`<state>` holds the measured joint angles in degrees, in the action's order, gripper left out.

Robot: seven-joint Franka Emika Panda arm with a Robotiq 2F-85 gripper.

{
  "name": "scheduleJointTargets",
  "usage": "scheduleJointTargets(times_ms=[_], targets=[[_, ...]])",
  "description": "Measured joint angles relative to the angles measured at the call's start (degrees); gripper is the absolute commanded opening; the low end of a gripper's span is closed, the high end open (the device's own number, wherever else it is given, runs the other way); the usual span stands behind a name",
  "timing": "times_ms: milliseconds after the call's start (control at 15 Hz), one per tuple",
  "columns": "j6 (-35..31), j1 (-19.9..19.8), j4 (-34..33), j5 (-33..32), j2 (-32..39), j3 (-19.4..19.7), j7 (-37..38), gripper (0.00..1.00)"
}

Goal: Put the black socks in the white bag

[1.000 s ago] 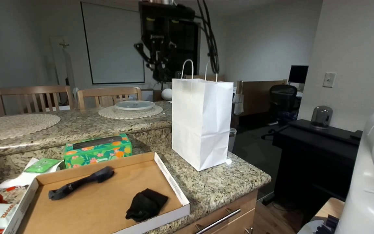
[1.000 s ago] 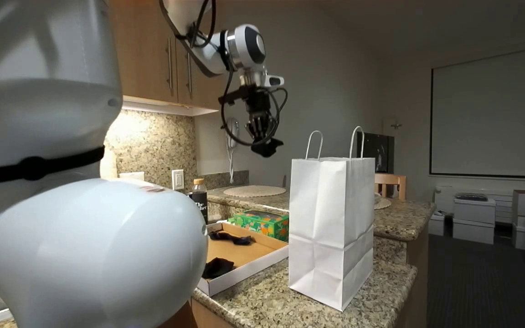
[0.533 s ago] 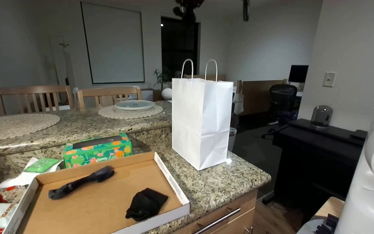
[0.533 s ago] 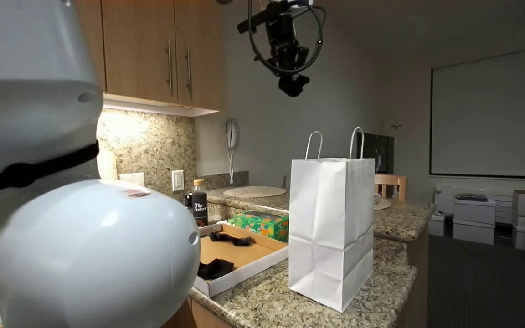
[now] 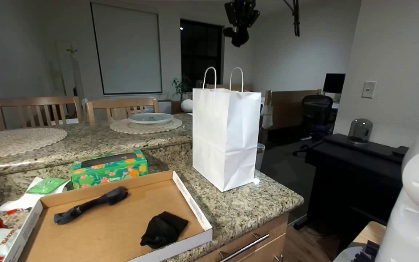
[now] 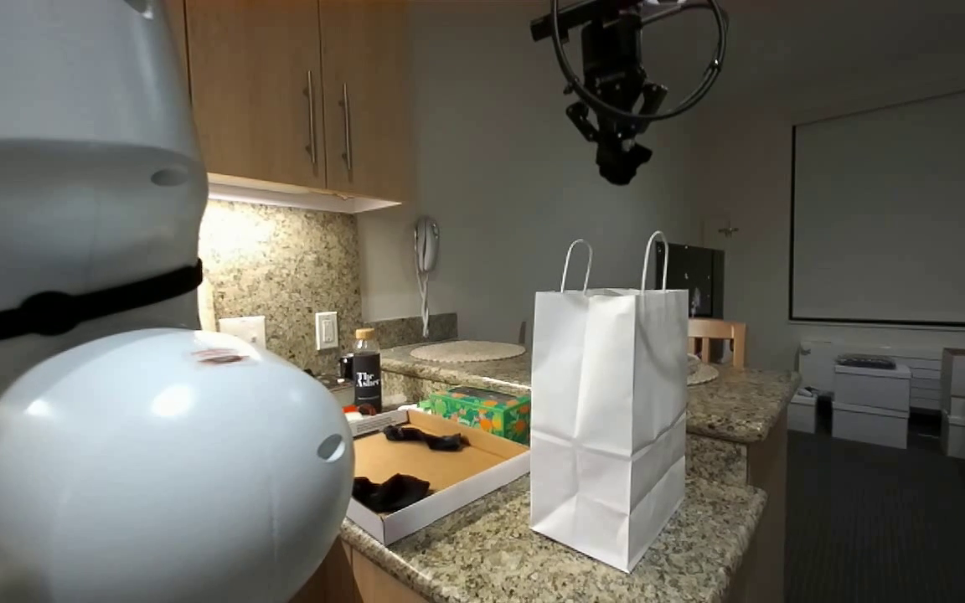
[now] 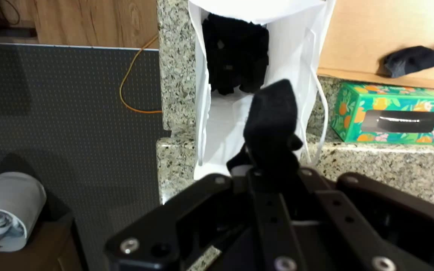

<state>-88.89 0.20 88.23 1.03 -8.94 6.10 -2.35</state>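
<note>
Hanging at the top, right of centre, in an exterior view, the black Robotiq gripper had its jaws clamped on a bunched black fabric sock, above and apart from the upright white paper bag. Wrist view: black cloth lay inside the bag, top centre. Lower left, exterior view: 1 crumpled black sock, 1 stretched-out dark sock, apart, in a white-sided brown cardboard tray.

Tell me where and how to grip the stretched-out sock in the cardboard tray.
Pinch the stretched-out sock across its slim middle, probably best from straight above: it lies long and low, and the cardboard tray has raised walls that would likely hamper a sideways approach.
</note>
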Motion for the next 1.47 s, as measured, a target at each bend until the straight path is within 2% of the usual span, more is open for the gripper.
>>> scheduleJointTargets(times_ms=[67,133,200,600,867,1200,1467], targets=[[0.51,0.01,0.05,-0.09,1.55,-0.23,-0.25,0.09],[0.89,0.02,0.06,-0.18,3.11,-0.61,-0.26,0.36],[1.03,0.02,0.04,-0.25,4.55,-0.99,-0.26,0.36],[1.14,0.03,-2.4,1.57,9.09,-2.4,1.72,0.73],[1.22,0.72,-6.99,3.2,7.59,-4.74,9.64,0.98],[1.2,7.88,-9.64,2.73,5.78,-12.59,17.87,1.0],[0.34,14.43,-9.44,2.24,10.85,-19.15,21.13,1.0]])
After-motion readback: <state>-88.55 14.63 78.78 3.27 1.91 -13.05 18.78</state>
